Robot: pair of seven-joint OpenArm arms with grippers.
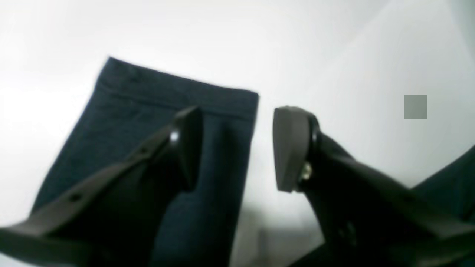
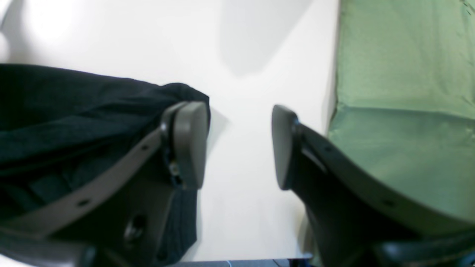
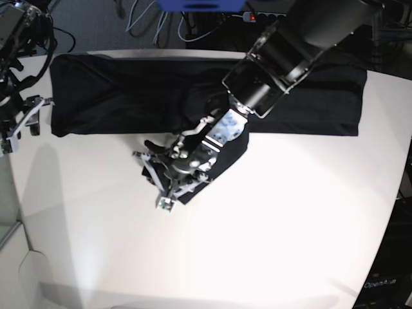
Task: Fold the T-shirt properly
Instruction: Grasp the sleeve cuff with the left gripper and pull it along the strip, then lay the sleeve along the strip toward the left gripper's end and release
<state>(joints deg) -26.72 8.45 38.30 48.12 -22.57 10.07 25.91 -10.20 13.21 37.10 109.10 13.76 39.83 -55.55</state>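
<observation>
The black long-sleeved T-shirt (image 3: 129,90) lies in a wide band across the far side of the white table (image 3: 270,225). One sleeve (image 3: 232,149) runs down toward the table's middle. My left gripper (image 3: 154,180) is open and empty over the sleeve's cuff. In the left wrist view (image 1: 237,144) one finger is over the cuff (image 1: 141,104) and the other over bare table. My right gripper (image 3: 22,125) is open and empty beside the shirt's left end. In the right wrist view (image 2: 239,144) the black fabric (image 2: 74,111) lies by one finger.
Cables and a power strip (image 3: 193,16) lie beyond the table's far edge. A green surface (image 2: 400,92) lies past the table edge beside my right gripper. The table's near half is bare white.
</observation>
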